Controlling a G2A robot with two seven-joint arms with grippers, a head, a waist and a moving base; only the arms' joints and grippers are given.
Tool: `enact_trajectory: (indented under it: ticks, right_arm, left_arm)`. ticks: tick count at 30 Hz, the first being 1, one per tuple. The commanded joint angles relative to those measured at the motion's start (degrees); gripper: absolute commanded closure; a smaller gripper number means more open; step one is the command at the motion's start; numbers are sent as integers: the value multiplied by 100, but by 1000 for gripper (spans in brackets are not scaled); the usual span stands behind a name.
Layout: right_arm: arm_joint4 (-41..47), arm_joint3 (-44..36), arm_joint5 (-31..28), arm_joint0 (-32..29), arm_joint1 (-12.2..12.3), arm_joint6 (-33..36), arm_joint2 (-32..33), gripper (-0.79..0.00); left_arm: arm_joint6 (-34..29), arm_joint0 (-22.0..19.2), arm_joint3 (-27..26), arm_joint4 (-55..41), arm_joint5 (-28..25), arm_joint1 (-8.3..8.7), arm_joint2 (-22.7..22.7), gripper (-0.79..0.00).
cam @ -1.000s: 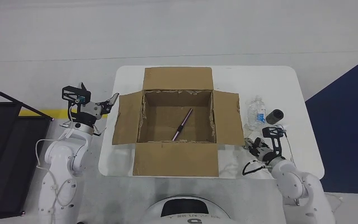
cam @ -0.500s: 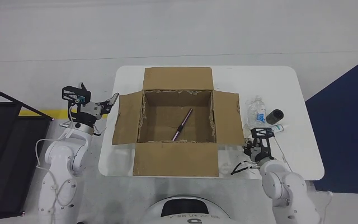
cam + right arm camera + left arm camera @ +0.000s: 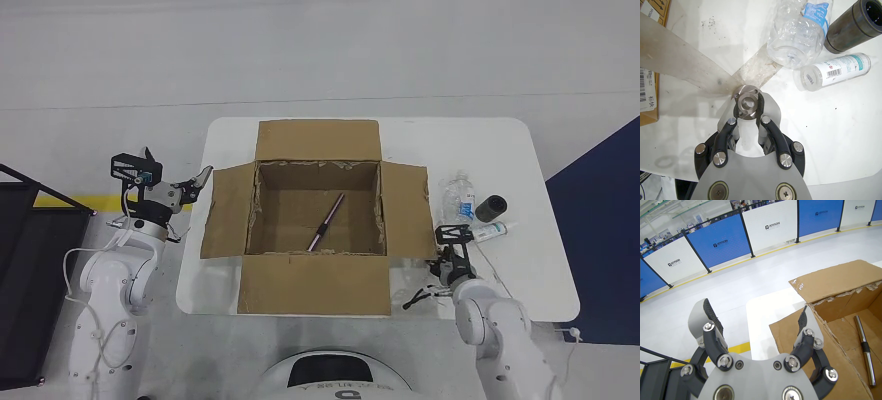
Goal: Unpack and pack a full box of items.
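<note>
An open cardboard box [image 3: 400, 215] sits mid-table with a metal rod [image 3: 327, 221] lying on its floor; the rod [image 3: 864, 345] also lies inside the box [image 3: 831, 289] in the left wrist view. My left gripper [image 3: 190, 186] hangs open and empty [image 3: 755, 313] beyond the box's left flap, over the table's left edge. My right gripper [image 3: 747, 102] is shut on a small round metal flange [image 3: 746, 105] low over the table, beside the box's front right corner [image 3: 447, 262].
To the right of the box lie a crushed clear water bottle [image 3: 797, 36], a white labelled bottle [image 3: 834, 71] and a dark metal cylinder [image 3: 851, 28]. Clear tape strips [image 3: 757, 70] trail on the white table [image 3: 530, 275]. A black rack [image 3: 30, 250] stands left.
The right arm has swung left, turning its gripper nearly in place by the box's front right corner. The left arm and the box's contents have not moved.
</note>
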Motion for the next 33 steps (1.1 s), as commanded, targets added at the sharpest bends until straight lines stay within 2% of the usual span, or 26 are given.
enact_trajectory:
  ticks: [1,6,11,19,20,21,23,33]
  right_arm:
    - [-78,-3,95,-1,-3,39,-19,0]
    - [-121,-72,315,-71,-13,-14,27,0]
    - [311,-329,542,-322,-29,-372,351,0]
    - [984,-492,472,-548,-38,-675,780,0]
    - [1101,-503,476,-504,-44,-713,774,-105]
    - [1195,-488,476,-454,-49,-746,769,-243]
    - [1248,-356,554,-257,-58,-765,718,-379]
    - [807,300,993,576,-77,-318,360,-348]
  left_arm:
    - [0,0,0,0,0,0,0,-785]
    - [0,0,0,0,0,0,0,-785]
    - [0,0,0,0,0,0,0,-785]
    - [0,0,0,0,0,0,0,-785]
    - [0,0,0,0,0,0,0,-785]
    - [0,0,0,0,0,0,0,-785]
    - [0,0,0,0,0,0,0,-785]
    - [0,0,0,0,0,0,0,-785]
